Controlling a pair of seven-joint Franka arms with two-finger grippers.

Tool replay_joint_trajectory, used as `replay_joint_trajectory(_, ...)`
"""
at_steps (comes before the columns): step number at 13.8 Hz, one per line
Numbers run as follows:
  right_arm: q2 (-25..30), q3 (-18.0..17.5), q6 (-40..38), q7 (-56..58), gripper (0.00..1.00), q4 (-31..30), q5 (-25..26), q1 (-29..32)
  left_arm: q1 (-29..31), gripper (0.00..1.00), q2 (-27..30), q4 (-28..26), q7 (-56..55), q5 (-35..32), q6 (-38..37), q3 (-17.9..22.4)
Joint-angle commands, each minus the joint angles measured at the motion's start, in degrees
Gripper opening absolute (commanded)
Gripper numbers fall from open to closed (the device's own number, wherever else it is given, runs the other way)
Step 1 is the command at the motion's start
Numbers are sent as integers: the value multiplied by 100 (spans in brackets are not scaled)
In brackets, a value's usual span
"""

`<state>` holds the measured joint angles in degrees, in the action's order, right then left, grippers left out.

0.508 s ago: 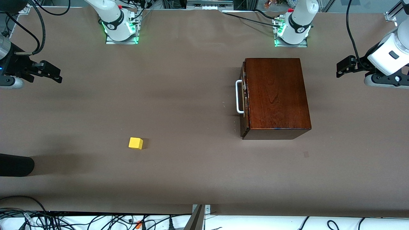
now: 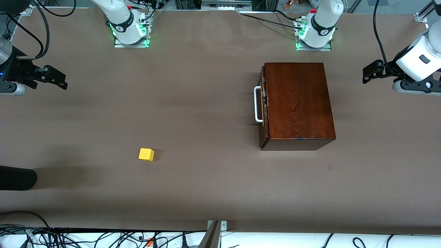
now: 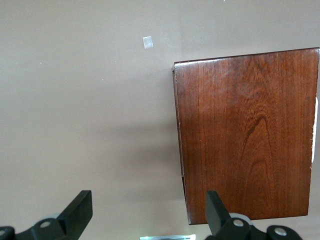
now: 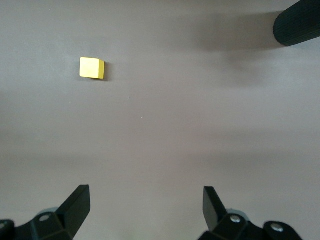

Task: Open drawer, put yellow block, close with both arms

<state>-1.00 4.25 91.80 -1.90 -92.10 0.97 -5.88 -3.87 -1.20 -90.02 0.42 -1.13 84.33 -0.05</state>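
I have both pincers spread wide and holding nothing — the left pincer (image 3: 147,212) hangs over the desk (image 2: 206,103) beside the wooden box (image 2: 296,103), the right pincer (image 4: 145,207) over bare desk at its own end. The drawer (image 2: 263,103) is shut, its white handle (image 2: 257,104) facing the right arm's end. The yellow block (image 2: 146,154) sits well apart from the box, nearer the front camera. My worry — the handle is thin, so a slightly off grasp could slip or drag the whole box.
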Motion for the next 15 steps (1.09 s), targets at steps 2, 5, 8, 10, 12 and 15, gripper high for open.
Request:
replay_joint_trajectory(2, 47, -12, 40, -56, 100, -53, 96, -36, -26, 100, -56, 151, -60, 34, -330, -48)
replay_joint_trajectory(5, 47, -12, 40, -56, 100, -53, 96, -36, -44, 100, -65, 143, -34, 34, -382, -74)
replay_joint_trajectory(8, 47, -12, 23, -48, 100, -53, 96, -36, -62, 100, -205, 160, -7, 34, -567, -145)
replay_joint_trajectory(10, 56, -12, 31, -48, 100, -45, 96, -36, -70, 100, -205, 160, 37, 25, -681, -206)
replay_joint_trajectory(12, 56, -12, 23, -48, 100, -44, 96, -36, -88, 100, -240, 143, -16, 7, -734, -565)
replay_joint_trajectory(15, 74, -12, 14, -48, 100, -44, 96, -27, -132, 100, -740, 143, -51, -28, -280, -1241)
